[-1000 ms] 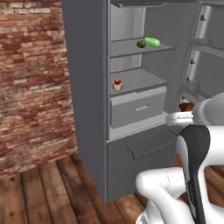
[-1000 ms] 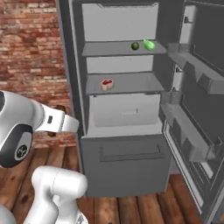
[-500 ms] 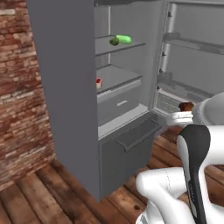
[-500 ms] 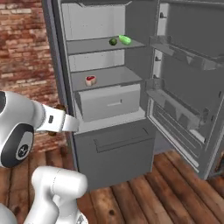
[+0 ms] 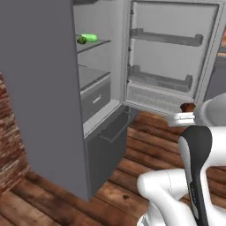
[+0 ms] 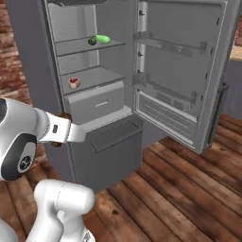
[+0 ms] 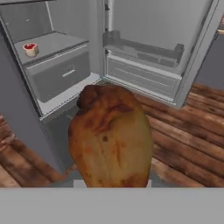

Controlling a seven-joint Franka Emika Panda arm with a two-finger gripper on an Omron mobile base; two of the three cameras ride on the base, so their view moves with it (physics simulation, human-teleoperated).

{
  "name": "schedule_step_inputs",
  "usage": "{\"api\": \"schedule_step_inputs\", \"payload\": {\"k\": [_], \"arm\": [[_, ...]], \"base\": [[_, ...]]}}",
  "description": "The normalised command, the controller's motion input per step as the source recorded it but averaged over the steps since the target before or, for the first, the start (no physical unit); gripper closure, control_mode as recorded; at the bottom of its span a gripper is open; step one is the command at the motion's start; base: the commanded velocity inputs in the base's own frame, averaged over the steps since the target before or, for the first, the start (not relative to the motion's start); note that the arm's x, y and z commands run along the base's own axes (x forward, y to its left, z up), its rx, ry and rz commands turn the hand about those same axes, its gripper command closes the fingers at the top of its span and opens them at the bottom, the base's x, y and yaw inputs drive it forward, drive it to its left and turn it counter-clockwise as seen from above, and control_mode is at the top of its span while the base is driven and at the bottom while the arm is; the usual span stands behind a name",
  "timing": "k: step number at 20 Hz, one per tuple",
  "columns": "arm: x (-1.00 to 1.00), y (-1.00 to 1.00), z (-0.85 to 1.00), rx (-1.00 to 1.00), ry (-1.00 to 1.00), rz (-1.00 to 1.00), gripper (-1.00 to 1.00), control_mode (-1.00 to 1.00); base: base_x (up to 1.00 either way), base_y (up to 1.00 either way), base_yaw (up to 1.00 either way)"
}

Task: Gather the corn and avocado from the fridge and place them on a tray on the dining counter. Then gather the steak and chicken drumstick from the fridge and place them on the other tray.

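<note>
My gripper is shut on the chicken drumstick, a brown roasted piece that hides the fingertips in the hand view. In the left base view the drumstick shows just above the hand, out in front of the open fridge. A small red-and-white piece, the steak, lies on the middle shelf and shows as the steak in the hand view. A light green oblong item and a dark round one lie on the upper shelf; whether they are the corn and avocado I cannot tell. The trays are out of view.
The fridge door stands wide open to the right, with rails on its inner side. A drawer sits under the middle shelf. Wooden floor spreads in front. A brick wall stands left of the fridge.
The whole picture has shifted: the base is turning, so the fridge slides left and its door comes into the middle. The gripper keeps hold of the drumstick.
</note>
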Motion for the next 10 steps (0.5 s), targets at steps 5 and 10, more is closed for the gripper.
{"api": "schedule_step_inputs", "payload": {"k": [5,10], "arm": [[0.00,0.00,0.00,0.00,0.00,0.00,1.00,1.00],[0.00,0.00,0.00,0.00,0.00,0.00,1.00,1.00]], "base": [[-0.40,0.55,-0.51],[-0.50,0.34,-0.50]]}}
